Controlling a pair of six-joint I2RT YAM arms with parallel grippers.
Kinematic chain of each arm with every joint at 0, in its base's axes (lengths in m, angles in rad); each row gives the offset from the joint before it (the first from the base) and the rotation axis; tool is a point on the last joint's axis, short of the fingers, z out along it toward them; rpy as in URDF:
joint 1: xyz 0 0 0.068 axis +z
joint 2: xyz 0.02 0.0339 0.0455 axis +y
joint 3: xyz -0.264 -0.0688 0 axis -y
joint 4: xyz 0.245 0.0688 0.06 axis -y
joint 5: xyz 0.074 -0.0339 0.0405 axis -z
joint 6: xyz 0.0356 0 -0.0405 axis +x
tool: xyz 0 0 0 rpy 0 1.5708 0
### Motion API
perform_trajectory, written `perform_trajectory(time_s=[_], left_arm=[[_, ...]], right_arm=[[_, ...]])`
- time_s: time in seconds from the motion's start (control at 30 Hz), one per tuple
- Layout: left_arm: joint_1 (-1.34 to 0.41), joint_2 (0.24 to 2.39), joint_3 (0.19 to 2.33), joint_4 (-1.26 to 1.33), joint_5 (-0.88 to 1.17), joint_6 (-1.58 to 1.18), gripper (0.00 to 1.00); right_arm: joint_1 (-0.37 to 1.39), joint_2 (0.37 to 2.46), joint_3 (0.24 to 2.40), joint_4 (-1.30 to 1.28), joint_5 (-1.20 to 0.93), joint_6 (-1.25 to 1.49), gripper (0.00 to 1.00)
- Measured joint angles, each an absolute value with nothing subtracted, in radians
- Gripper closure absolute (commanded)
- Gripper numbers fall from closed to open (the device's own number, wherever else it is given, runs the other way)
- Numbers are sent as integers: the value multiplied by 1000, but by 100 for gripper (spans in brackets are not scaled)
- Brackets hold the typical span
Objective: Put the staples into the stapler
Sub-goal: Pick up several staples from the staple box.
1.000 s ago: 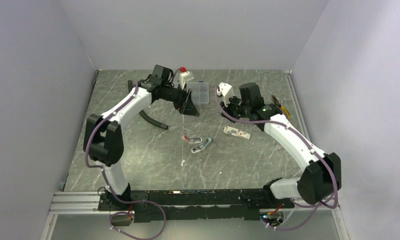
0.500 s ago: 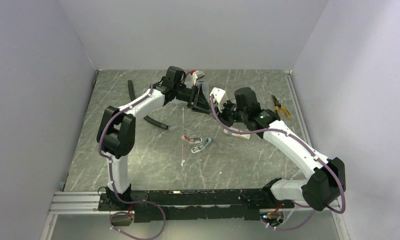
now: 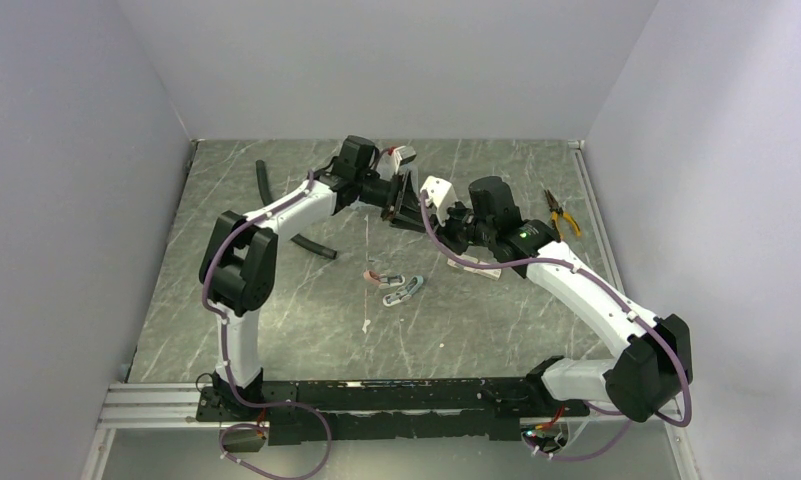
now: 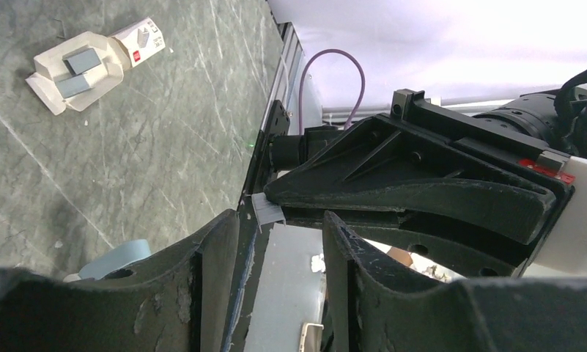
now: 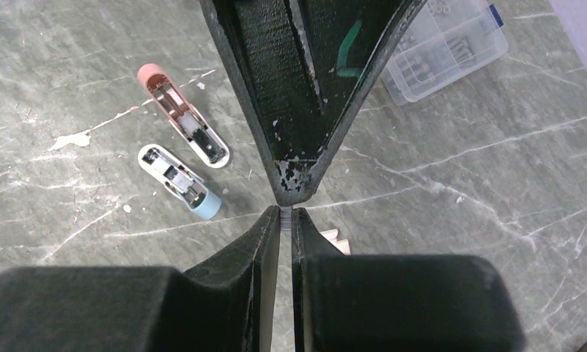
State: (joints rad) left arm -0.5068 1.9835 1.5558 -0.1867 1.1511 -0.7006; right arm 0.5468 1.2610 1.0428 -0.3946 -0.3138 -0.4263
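A short silvery strip of staples (image 5: 285, 215) is pinched at the tips of my right gripper (image 5: 285, 213), which is shut on it above the table. In the top view my right gripper (image 3: 423, 207) meets my left gripper (image 3: 413, 205) tip to tip. My left gripper (image 4: 279, 220) stands partly open, and the staples (image 4: 267, 210) sit just at the mouth of its gap, touching neither finger. A pink stapler (image 5: 182, 116) and a blue stapler (image 5: 179, 181) lie opened on the table below, also seen from above as the pink stapler (image 3: 378, 274) and the blue stapler (image 3: 404, 291).
A small white carton (image 4: 92, 62) with a red mark lies on the table, under the right arm in the top view. A clear plastic box (image 5: 444, 48) sits behind the grippers. Pliers (image 3: 559, 212) lie at the right, and black tube pieces (image 3: 311, 245) at the left.
My left arm swung right from the back of the table to meet the right gripper, and its jaws narrowed. The right gripper shifted left with the staples, then held still.
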Motion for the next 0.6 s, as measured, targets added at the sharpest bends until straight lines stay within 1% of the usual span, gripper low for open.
perform_trajectory(time_s=[0.13,0.37,0.6], left_arm=[[-514,1983,1556,-188,1151,-701,54],[-518,1983,1556,-187,1151,-704,57],[-521,1983,1556,-179,1150,-719,64]], right_arm=[[547,1261,1043,-395,-313,-426,86],[547,1262,1043,-395,-311,-426,86],[547,1262,1043,-395,-294,-426,86]])
